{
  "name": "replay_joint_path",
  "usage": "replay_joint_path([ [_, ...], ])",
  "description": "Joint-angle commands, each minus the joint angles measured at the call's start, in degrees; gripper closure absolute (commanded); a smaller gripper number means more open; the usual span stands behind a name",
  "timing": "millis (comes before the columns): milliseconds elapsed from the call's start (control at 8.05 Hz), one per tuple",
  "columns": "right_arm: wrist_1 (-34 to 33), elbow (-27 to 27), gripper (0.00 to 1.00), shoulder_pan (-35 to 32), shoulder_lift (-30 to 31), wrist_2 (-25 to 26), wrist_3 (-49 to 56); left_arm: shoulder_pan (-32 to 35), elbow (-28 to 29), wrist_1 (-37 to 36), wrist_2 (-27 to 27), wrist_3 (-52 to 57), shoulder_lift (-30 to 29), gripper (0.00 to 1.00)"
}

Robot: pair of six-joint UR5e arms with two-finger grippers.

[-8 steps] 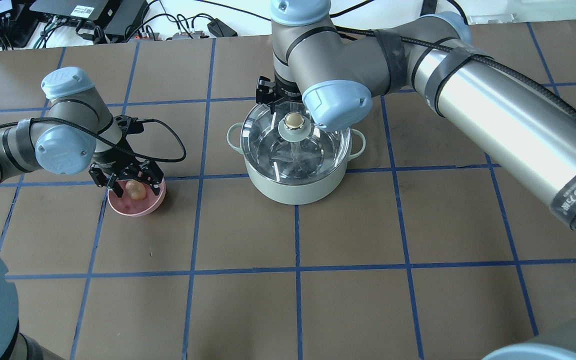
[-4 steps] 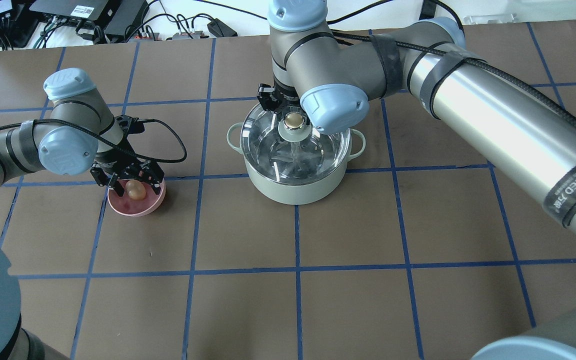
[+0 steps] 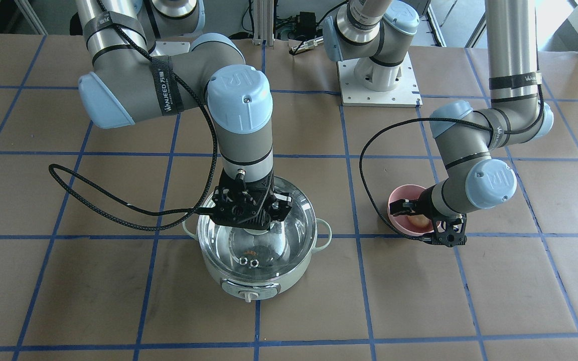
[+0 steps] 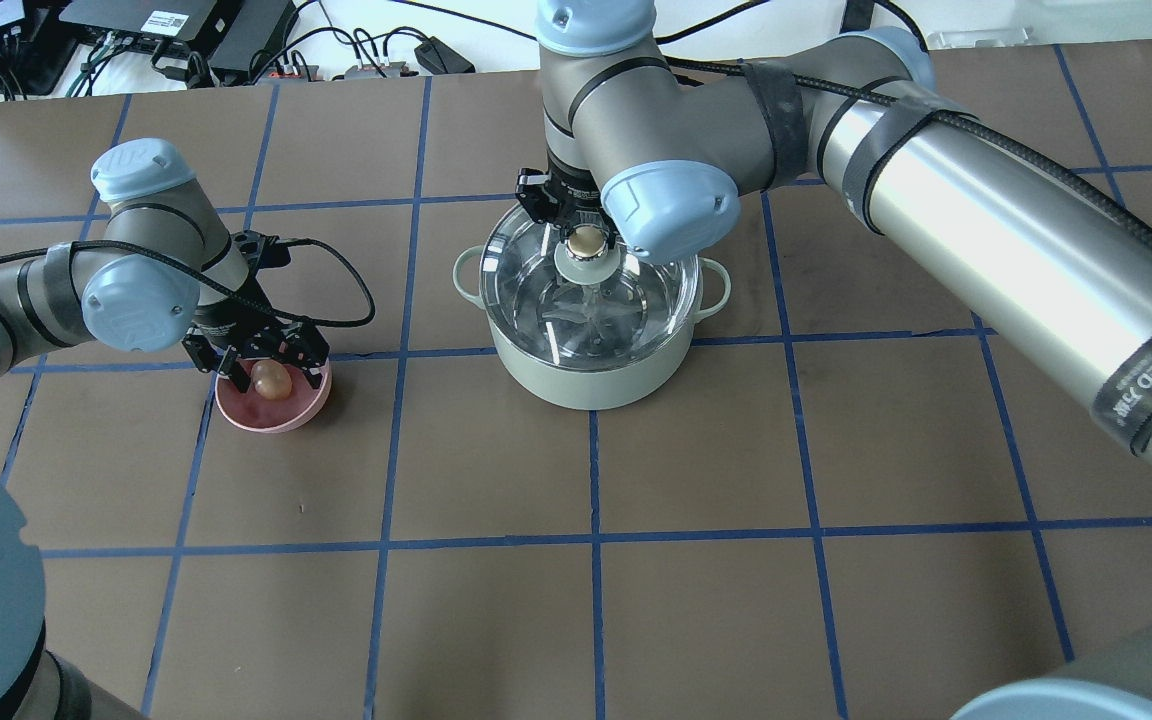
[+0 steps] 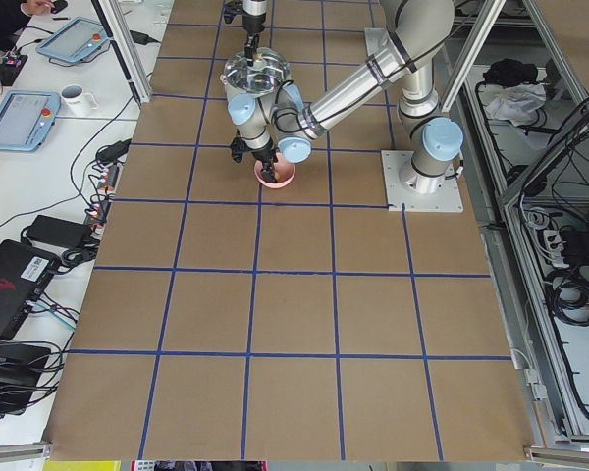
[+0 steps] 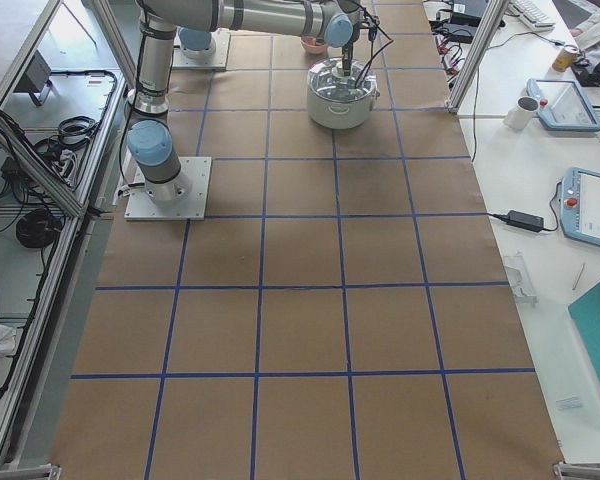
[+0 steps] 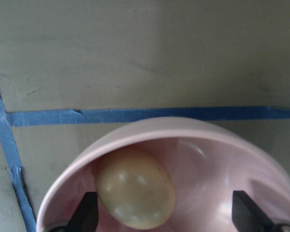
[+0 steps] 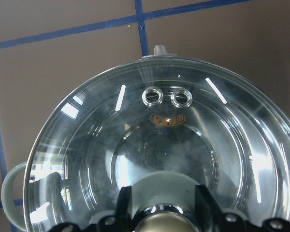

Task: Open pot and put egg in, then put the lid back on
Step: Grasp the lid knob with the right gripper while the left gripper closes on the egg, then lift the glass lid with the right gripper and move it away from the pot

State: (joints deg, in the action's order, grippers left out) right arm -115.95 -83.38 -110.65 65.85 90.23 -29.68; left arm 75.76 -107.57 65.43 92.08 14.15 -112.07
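The mint-green pot (image 4: 591, 378) stands mid-table with the glass lid (image 4: 636, 300) on it, also in the front view (image 3: 274, 240). My right gripper (image 3: 254, 225) is low over the lid, its closing fingers (image 8: 123, 205) on either side of the beige knob (image 4: 587, 240). The tan egg (image 4: 271, 378) lies in the pink bowl (image 4: 281, 418) to the pot's left. My left gripper (image 4: 272, 382) is open and down in the bowl, a finger (image 7: 84, 215) on each side of the egg (image 7: 135, 193).
The brown table has a grid of blue tape lines (image 4: 596, 540). Cables and electronics (image 4: 186, 40) lie along the far edge. The left arm's cable (image 4: 351, 290) loops over the table between bowl and pot.
Both grippers have settled slightly lower: the left one's fingers sit closer around the egg, the right one closer over the lid knob. Pot, lid and bowl have not moved.
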Motion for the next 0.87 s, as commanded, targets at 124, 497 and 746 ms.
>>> replay_joint_path([
  [124, 1.94, 2.32, 0.81, 0.08, 0.60, -0.49, 0.32, 0.00, 0.00, -0.22, -0.15, 0.00, -0.43, 0.19],
  [497, 13.79, 7.00, 0.86, 4.63, 4.45, -0.58, 8.19, 0.00, 0.00, -0.39, -0.50, 0.00, -0.96, 0.25],
  [746, 18.98, 7.00, 0.89, 11.91, 7.61, -1.10, 19.42, 0.00, 0.00, -1.27, -0.50, 0.00, -1.66, 0.26],
])
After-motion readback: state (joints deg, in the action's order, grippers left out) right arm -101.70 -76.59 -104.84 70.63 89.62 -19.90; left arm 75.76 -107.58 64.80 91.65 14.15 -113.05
